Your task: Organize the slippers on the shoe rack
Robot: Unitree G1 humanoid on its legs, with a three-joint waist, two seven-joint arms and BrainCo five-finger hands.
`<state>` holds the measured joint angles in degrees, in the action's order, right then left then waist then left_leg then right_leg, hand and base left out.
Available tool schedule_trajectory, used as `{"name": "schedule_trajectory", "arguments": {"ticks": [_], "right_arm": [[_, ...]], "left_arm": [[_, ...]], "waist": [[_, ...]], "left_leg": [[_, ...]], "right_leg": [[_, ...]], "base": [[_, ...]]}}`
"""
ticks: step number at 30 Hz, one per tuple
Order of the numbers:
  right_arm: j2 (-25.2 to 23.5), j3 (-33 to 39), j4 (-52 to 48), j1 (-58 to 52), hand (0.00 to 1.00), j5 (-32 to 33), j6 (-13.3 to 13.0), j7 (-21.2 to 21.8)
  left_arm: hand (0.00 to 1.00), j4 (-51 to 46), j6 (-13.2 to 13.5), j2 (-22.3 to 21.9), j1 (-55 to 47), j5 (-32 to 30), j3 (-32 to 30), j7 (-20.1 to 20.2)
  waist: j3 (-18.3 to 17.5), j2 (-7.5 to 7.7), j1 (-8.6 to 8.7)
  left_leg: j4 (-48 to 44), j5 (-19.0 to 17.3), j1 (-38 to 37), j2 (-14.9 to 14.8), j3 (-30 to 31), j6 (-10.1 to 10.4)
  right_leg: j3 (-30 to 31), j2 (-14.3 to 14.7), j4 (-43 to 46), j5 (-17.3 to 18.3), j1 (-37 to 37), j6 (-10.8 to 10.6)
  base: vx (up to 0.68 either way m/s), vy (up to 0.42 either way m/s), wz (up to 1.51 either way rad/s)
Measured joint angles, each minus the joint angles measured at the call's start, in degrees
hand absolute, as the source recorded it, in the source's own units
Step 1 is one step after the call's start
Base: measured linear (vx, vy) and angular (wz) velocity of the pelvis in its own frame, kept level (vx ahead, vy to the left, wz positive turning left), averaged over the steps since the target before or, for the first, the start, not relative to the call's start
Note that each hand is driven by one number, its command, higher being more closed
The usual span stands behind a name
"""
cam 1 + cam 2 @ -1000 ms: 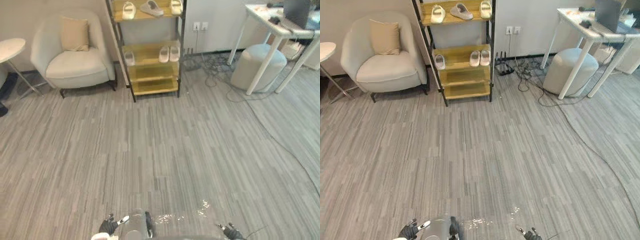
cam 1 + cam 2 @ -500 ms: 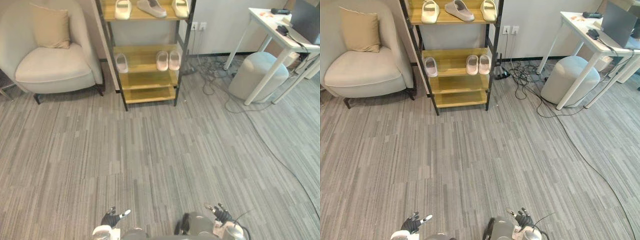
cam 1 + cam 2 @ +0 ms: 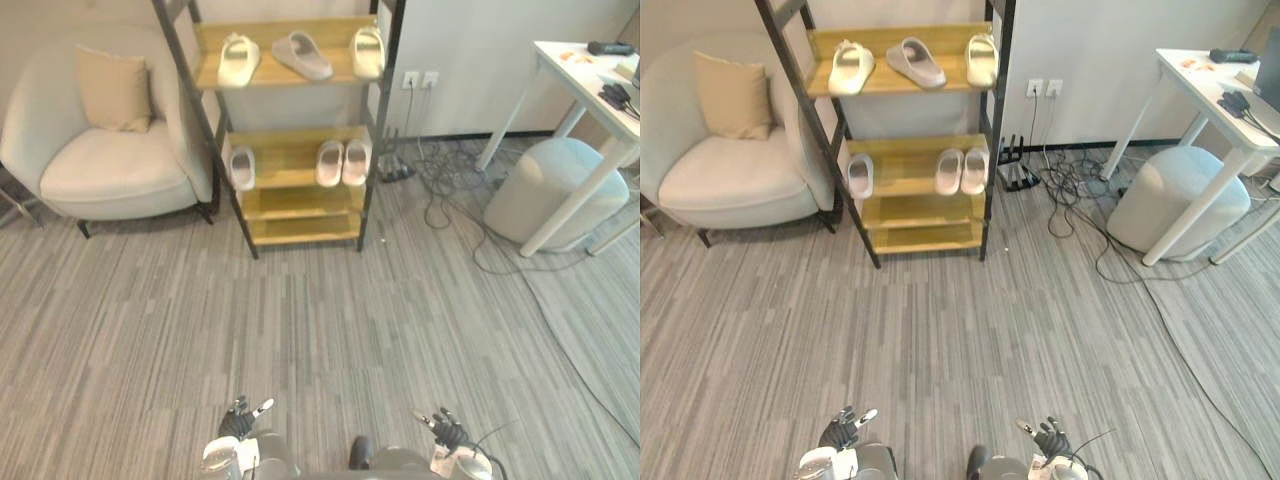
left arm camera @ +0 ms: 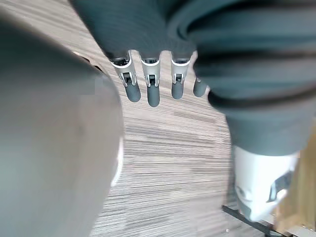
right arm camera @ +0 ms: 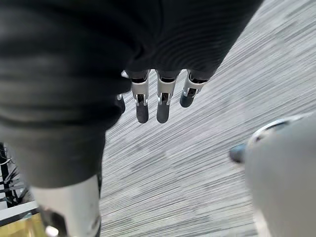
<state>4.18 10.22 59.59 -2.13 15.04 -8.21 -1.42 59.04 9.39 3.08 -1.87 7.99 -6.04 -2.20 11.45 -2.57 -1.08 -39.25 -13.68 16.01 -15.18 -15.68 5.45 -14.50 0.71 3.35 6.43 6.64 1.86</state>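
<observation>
Storage is being provided by a black metal shoe rack with wooden shelves [image 3: 300, 203], which is being flanked by a cream armchair [image 3: 110, 170] with a beige cushion [image 3: 115, 88] just beside its left side and by dark cables [image 3: 440, 180] on the floor near its right side. On the top shelf, a cream slipper [image 3: 236, 60] is being carried at the left edge, a grey slipper [image 3: 303, 55] is being carried askew in the middle, and a second cream slipper [image 3: 367, 52] at the right edge. On the shelf below, a single white slipper [image 3: 242, 167] is being carried at the left edge and a pair of pale slippers [image 3: 331, 163], side by side, towards the right edge. The left hand [image 3: 240, 420] and the right hand [image 3: 447, 432] are being held low over the grey striped floor [image 3: 330, 320], well apart from the rack. The left fingers [image 4: 153, 94] and the right fingers [image 5: 163, 106] are being kept straight, and nothing is being grasped by either hand.
</observation>
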Motion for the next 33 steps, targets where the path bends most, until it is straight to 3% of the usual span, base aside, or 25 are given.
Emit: {"name": "schedule_trajectory", "arguments": {"ticks": [2,3,4,5,7,8,9,11,12,13,16,18,19,20,21,22,24,25,26,27,29,31,33], "right_arm": [[0.2,0.5,0.8,0.0,0.0,0.4,0.0,-0.3],[0.5,0.5,1.6,0.0,0.0,0.6,0.0,-0.5],[0.7,0.4,2.7,0.0,0.0,0.6,0.0,-0.6],[-0.4,0.1,3.0,0.2,0.0,0.6,0.1,-0.9],[-1.5,0.1,3.2,0.1,0.0,0.5,0.1,-0.8],[-1.5,0.1,3.5,0.1,0.0,0.3,0.1,-0.8],[-1.4,0.1,4.2,0.0,0.0,-0.5,0.0,-0.7],[-1.2,0.3,4.3,-0.2,0.0,-1.2,0.0,-0.8],[-1.3,0.4,4.3,-0.2,0.0,-1.5,-0.1,-0.6],[-1.2,0.3,4.3,-0.3,0.0,-1.5,-0.1,-0.6],[-1.0,0.1,4.2,0.1,0.0,-1.6,-0.3,0.0],[-0.4,0.2,3.7,0.3,0.0,-1.4,-0.3,0.4],[0.0,0.1,3.0,0.6,0.0,-1.4,-0.3,0.3],[-0.1,0.1,2.8,0.2,0.0,-1.4,-0.3,0.3],[-0.2,0.1,2.9,-0.4,0.0,-1.4,-0.3,0.4],[0.7,0.2,3.0,-0.2,0.0,-1.5,-0.2,0.4],[0.8,0.3,2.9,-0.2,0.0,-1.5,-0.3,0.4],[0.9,0.9,2.7,-0.2,0.0,-1.4,-0.3,0.3],[0.8,0.7,2.5,-0.2,0.0,-1.4,-0.3,0.3],[0.6,0.3,2.3,-0.5,0.0,-1.4,-0.3,0.3],[0.3,0.3,2.2,-0.9,0.0,-1.3,-0.3,0.2],[0.3,0.2,2.2,-1.0,0.0,-1.3,-0.3,0.3],[0.3,0.2,2.4,-1.0,0.0,-1.3,-0.2,0.2]], "left_arm": [[0.0,0.2,0.1,0.0,0.2,0.0,1.1,-0.1],[0.0,0.3,0.2,-0.2,0.0,0.1,1.5,-0.1],[0.0,1.1,0.4,-0.4,0.0,0.2,1.5,-0.1],[0.0,1.3,0.3,0.6,0.4,0.3,1.6,-0.1],[0.0,1.5,0.2,2.1,0.7,0.0,2.3,0.1],[0.0,1.7,0.2,2.2,0.7,0.0,2.8,0.1],[0.0,2.6,0.2,2.3,0.8,0.1,3.2,0.0],[0.0,3.4,-0.1,3.0,1.2,0.0,4.6,0.0],[0.0,4.1,-0.2,3.3,1.3,0.0,5.8,0.0],[0.0,4.7,-0.3,3.4,1.3,0.0,6.5,0.0],[0.0,5.1,-0.4,3.2,1.7,0.0,7.2,0.0],[0.0,5.1,-0.7,2.7,1.8,0.0,7.3,0.0],[0.0,5.1,-0.9,2.7,1.4,0.0,7.7,0.0],[0.0,5.1,-0.9,3.0,0.9,0.0,7.8,0.0],[0.0,5.1,-0.9,3.3,0.5,0.0,7.7,0.0],[0.0,5.7,-0.9,2.5,0.6,0.0,7.1,-0.1],[0.0,5.7,-0.9,1.1,0.7,-0.1,6.9,0.0],[0.0,5.7,-0.9,0.5,0.8,-0.2,5.1,0.1],[0.0,5.6,-0.9,0.1,0.8,-0.3,3.4,0.1],[0.0,5.0,-0.9,0.1,0.7,-0.5,2.1,0.1],[0.0,3.6,-0.9,-0.1,0.5,-0.5,0.9,0.1],[0.0,3.3,-0.7,0.1,0.4,-0.5,1.0,0.1],[0.0,3.2,-0.2,0.4,0.8,-0.5,2.1,0.0]], "waist": [[-0.2,0.24,-1.11],[-0.5,-0.29,-1.68],[-0.6,-0.46,-2.41],[-1.2,1.61,-2.38],[-2.3,4.21,-2.11],[-2.5,4.21,-2.37],[-2.6,4.04,-2.34],[-2.6,4.28,-2.13],[-2.6,4.53,-1.7],[-2.7,4.69,-1.38],[-2.7,4.09,-0.89],[-2.3,3.15,-0.13],[-2.0,2.75,0.55],[-2.1,3.02,0.89],[-2.5,3.61,0.89],[-2.9,1.86,0.45],[-3.0,0.15,0.58],[-2.7,-0.59,0.65],[-2.5,-0.7,0.56],[-2.0,-0.32,0.59],[-1.1,-0.19,0.38],[-1.3,-0.12,0.2],[-1.3,-0.04,0.11]], "left_leg": [[22.6,6.4,-1.2,5.9,1.5,-0.2],[28.5,10.9,-1.7,6.9,2.4,-0.1],[29.1,15.9,-2.8,7.0,3.3,-1.5],[27.0,13.9,-3.1,9.1,2.9,-4.0],[22.2,8.6,-2.1,10.4,1.9,-4.8],[20.7,6.6,-2.5,10.4,1.5,-4.8],[20.1,4.4,-4.4,10.9,1.2,-5.1],[20.2,2.1,-8.2,12.2,1.1,-6.0],[20.8,0.8,-11.4,13.3,1.2,-6.4],[21.6,0.0,-13.9,13.8,1.5,-6.7],[25.6,-0.4,-19.4,13.4,3.1,-6.7],[27.1,-0.4,-21.1,12.0,4.7,-6.6],[28.2,-0.7,-22.6,11.0,5.5,-5.3],[28.5,-1.5,-23.9,10.9,5.9,-3.7],[28.5,-2.2,-24.4,11.0,6.5,-2.6],[27.8,-2.9,-25.3,9.0,7.1,-1.5],[22.9,-2.7,-23.7,7.3,7.4,-0.8],[15.5,-2.4,-21.1,6.0,7.4,-0.3],[6.3,-1.2,-17.3,4.5,7.5,1.7],[-2.6,-0.5,-14.2,2.5,7.5,2.1],[-12.2,-1.6,-10.0,-0.7,4.4,1.3],[-7.8,-2.0,-6.9,-1.4,1.8,0.5],[6.2,-1.1,-5.5,0.8,1.2,-0.1]], "right_leg": [[1.2,-1.6,-1.4,1.2,1.7,-2.0],[2.0,-1.5,-1.7,2.0,2.6,-3.2],[3.1,-1.4,-1.7,3.1,3.6,-4.4],[3.9,-3.3,-1.5,4.6,5.0,-5.4],[4.5,-5.9,4.1,7.3,3.4,-6.4],[5.5,-6.7,9.3,7.9,1.5,-7.0],[7.1,-7.9,20.4,8.1,-2.3,-7.7],[8.8,-9.8,38.1,7.9,-8.8,-11.0],[7.6,-11.1,44.9,9.3,-11.3,-10.2],[5.3,-11.7,46.1,10.5,-12.3,-8.6],[-0.8,-9.6,37.6,12.8,-17.2,-5.2],[-0.5,-6.8,26.8,11.0,-19.3,-4.3],[0.4,-5.4,18.2,6.6,-19.8,-4.5],[1.3,-4.6,11.6,-1.0,-19.5,-3.9],[2.1,-4.6,10.6,-7.4,-19.2,-2.4],[1.4,-3.0,11.8,-6.5,-18.6,-0.7],[0.6,-1.6,9.5,-4.9,-16.5,0.0],[0.4,-0.8,7.7,-4.4,-14.2,0.7],[0.3,-0.2,6.0,-4.0,-11.5,1.3],[0.3,0.3,4.8,-3.1,-9.1,1.6],[-0.2,0.5,3.0,-1.4,-3.5,1.8],[0.0,0.1,0.9,-0.7,-0.5,1.1],[0.3,-0.9,0.4,-0.3,0.1,-0.1]], "base": [[0.43,0.158,-0.2],[0.44,0.204,-0.42],[0.46,0.191,-0.34],[0.54,0.198,-0.16],[0.42,0.149,-0.08],[0.41,0.213,-0.23],[0.42,0.226,-0.14],[0.42,0.197,0.07],[0.45,0.142,0.24],[0.55,0.082,0.3],[0.43,-0.006,0.33],[0.43,-0.108,0.51],[0.55,-0.171,0.59],[0.48,-0.156,0.53],[0.51,-0.174,0.28],[0.41,-0.155,0.12],[0.47,-0.234,0.08],[0.51,-0.259,0.08],[0.45,-0.198,0.09],[0.39,-0.143,0.08],[0.24,-0.066,0.09],[0.2,0.015,0.01],[0.27,0.135,-0.06]]}}
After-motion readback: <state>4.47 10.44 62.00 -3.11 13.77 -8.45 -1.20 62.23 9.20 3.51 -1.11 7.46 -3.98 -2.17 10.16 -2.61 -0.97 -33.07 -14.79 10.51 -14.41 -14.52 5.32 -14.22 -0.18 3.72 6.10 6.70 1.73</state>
